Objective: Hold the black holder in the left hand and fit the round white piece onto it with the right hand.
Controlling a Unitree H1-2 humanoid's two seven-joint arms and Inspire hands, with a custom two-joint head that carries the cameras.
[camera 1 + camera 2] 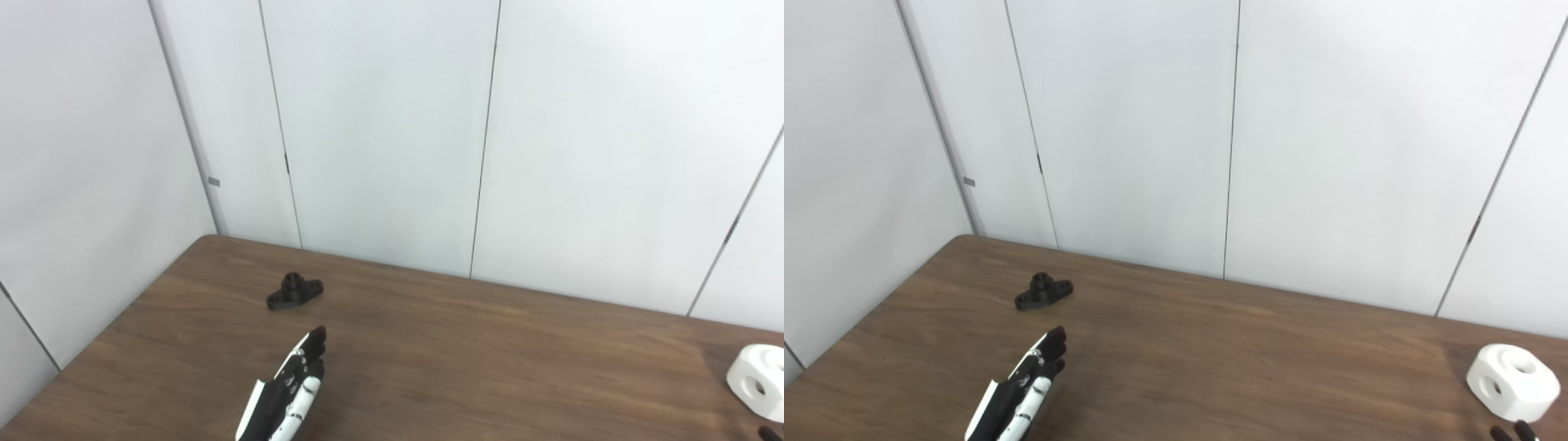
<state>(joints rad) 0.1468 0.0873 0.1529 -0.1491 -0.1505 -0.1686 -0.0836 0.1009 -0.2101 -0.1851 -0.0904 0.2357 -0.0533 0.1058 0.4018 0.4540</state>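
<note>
The black holder [294, 291] lies flat on the brown table [465, 343] near its far left corner, its short tube pointing up. My left hand [288, 389] reaches up from the bottom edge just short of the holder, fingers stretched out, open and holding nothing. The round white piece [1513, 382], with holes in its top and side, rests at the table's far right. Only dark fingertips [1513, 433] of my right hand peek in at the bottom right corner, just below the white piece, and they do not touch it.
White wall panels [380, 135] stand right behind the table's far edge. The table's left edge [110, 324] runs diagonally close to the holder.
</note>
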